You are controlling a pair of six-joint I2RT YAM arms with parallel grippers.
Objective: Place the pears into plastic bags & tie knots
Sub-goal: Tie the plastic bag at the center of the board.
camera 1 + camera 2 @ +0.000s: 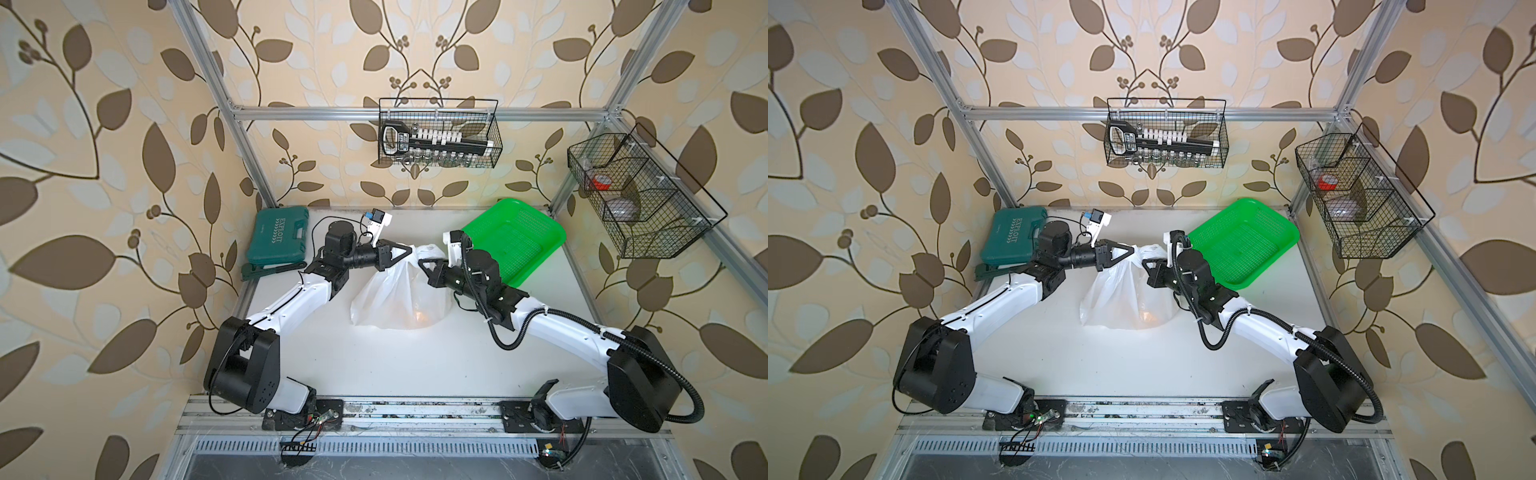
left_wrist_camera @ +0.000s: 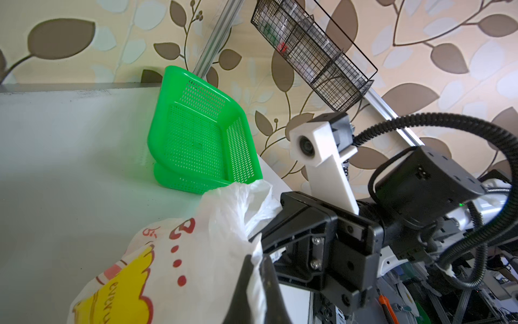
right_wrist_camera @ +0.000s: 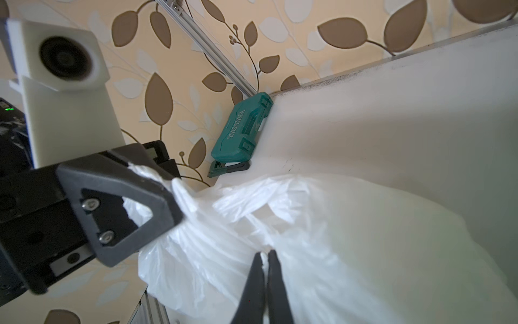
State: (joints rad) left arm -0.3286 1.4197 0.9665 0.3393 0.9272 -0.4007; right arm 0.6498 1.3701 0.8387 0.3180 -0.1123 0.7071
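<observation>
Inside both jaws: bag [image 1: 397,291] top pinched.

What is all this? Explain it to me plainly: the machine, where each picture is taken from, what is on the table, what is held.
Two white-and-black robot arms stand at a white table. Two pictures look down from overhead; the other two come from cameras on the arms' wrists. On the table lie a white plastic bag, a green basket and a teal tool case. The left end effector and the right end effector are each shut on the bag's bunched top.
</observation>
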